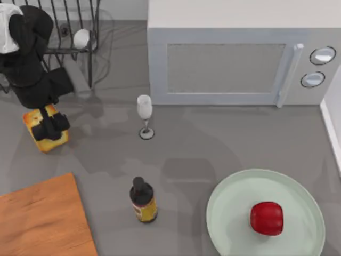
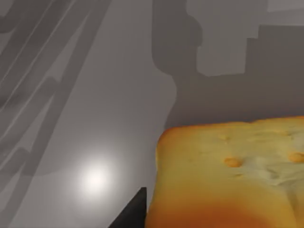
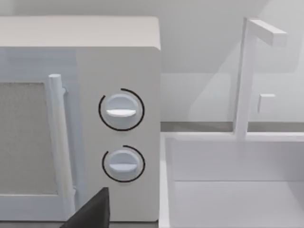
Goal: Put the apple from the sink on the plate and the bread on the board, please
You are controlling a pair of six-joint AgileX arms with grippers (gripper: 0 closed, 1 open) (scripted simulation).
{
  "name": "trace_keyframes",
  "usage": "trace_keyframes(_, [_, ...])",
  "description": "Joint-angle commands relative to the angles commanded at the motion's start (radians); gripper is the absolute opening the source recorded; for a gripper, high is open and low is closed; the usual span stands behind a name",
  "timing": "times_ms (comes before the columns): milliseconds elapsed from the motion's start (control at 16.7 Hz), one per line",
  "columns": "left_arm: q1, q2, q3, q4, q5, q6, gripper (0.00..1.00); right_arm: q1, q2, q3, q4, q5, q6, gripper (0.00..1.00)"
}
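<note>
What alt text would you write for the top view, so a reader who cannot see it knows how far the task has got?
The left gripper is down over the bread at the table's left, above the bare board. The apple already lies on the plate at lower right. A bottle and a wine glass stand mid-table before a microwave.

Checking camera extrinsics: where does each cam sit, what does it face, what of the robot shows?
Top view: above the table, looking down; left arm over the bread, left gripper at it; apple on plate.
Left wrist view: close over the bread; one dark fingertip.
Right wrist view: faces microwave and sink; a dark finger.
Shared: bread; microwave.
</note>
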Motion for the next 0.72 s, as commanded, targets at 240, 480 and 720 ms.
trace_keyframes(240, [0.0, 0.0, 0.0, 0.0, 0.0, 0.0, 0.0, 0.0, 0.0, 0.0, 0.0, 0.0, 0.0, 1.0])
trace_keyframes(480, [0.002, -0.056, 0.023, 0.019, 0.0, 0.002, 0.0, 0.0, 0.0, 0.0, 0.0, 0.0, 0.0, 1.0])
trace_keyframes(720, [0.0, -0.067, 0.093, -0.055, 0.0, 0.005, 0.0, 0.0, 0.0, 0.0, 0.0, 0.0, 0.0, 1.0])
